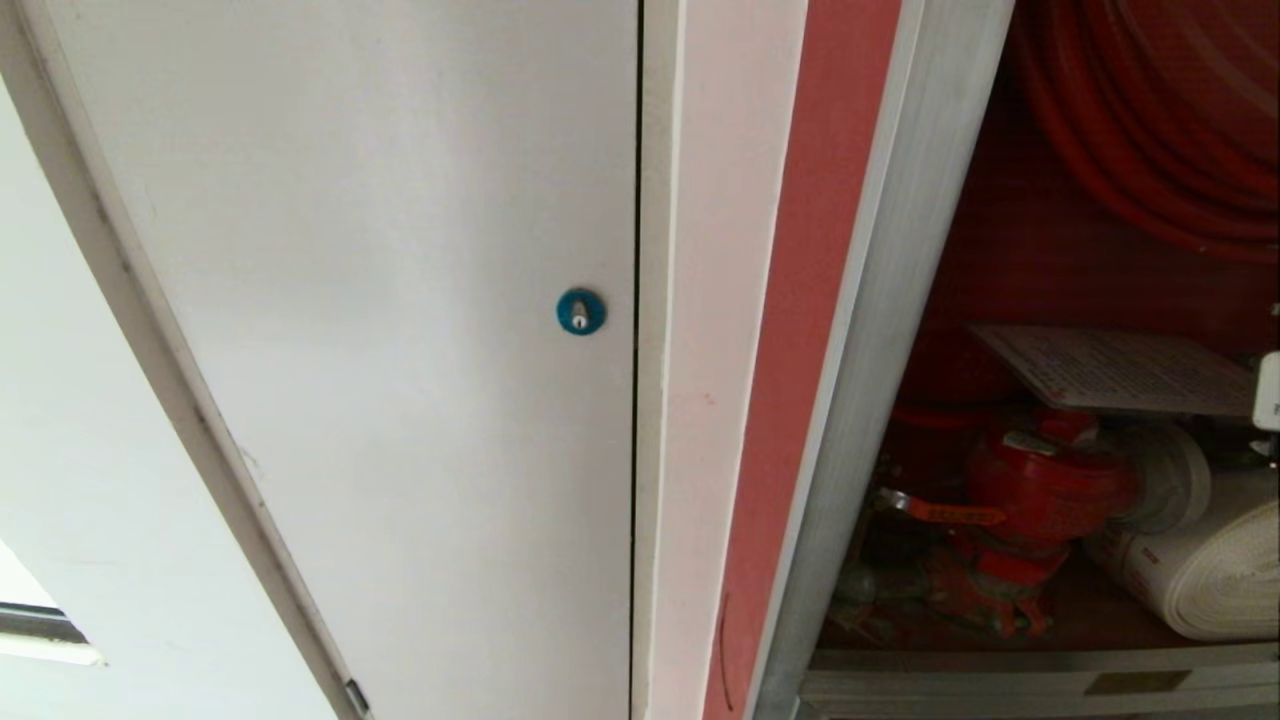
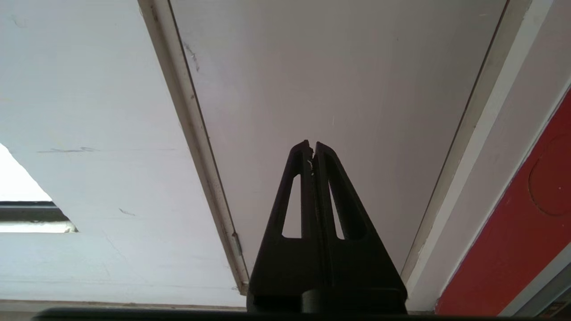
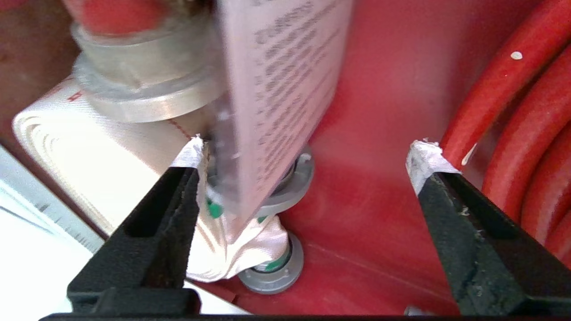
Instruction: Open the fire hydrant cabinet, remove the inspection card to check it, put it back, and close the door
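Observation:
The fire hydrant cabinet [image 1: 880, 300] stands open at the right of the head view, showing its red interior. The door is out of view. The white inspection card [image 1: 1120, 370] rests flat on top of the red valve [image 1: 1040, 480]. My right gripper [image 3: 308, 154] is inside the cabinet, open wide. The inspection card [image 3: 276, 89] lies between its jaws, close to one taped fingertip [image 3: 192, 154], and nothing grips it. My left gripper [image 2: 312, 145] is shut and empty, pointing at the plain white door [image 2: 334, 80].
A red hose reel [image 1: 1150, 120] hangs above the card and a white rolled hose [image 1: 1220, 570] lies beside the valve. Grey hose couplings [image 3: 272, 272] sit against the red back wall under the card. The white door with a blue lock [image 1: 580, 312] fills the left.

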{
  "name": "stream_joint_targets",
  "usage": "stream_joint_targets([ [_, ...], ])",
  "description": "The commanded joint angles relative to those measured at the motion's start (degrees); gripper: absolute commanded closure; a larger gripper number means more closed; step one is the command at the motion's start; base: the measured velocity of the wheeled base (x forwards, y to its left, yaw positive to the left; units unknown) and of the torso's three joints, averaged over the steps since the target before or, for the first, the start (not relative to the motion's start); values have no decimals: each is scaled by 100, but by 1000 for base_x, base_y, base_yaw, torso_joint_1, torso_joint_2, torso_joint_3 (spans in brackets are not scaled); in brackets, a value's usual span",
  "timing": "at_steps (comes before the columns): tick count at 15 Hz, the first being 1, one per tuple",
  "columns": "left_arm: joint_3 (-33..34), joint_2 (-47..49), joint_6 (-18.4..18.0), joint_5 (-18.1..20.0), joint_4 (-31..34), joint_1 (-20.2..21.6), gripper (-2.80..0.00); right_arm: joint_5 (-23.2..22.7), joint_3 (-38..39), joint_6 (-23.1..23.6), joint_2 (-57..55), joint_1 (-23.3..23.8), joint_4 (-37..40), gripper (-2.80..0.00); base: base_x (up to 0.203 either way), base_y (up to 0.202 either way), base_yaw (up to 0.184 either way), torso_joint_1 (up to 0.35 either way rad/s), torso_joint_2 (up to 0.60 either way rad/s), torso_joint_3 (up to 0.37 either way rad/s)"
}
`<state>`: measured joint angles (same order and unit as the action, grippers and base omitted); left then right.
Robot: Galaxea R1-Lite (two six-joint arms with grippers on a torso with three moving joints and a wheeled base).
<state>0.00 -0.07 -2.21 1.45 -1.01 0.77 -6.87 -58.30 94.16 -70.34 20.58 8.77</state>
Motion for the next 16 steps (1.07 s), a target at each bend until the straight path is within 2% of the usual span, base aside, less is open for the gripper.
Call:
stream_joint_targets([
  [1, 35, 7, 1, 4, 5, 2, 0, -7, 259, 52, 312, 0, 11, -280, 0, 0, 0, 0, 0, 0],
  [16, 36, 7, -1, 2, 3, 2, 0, 13, 1059, 224, 2172, 5, 82, -280, 0, 0, 0, 0, 0, 0],
])
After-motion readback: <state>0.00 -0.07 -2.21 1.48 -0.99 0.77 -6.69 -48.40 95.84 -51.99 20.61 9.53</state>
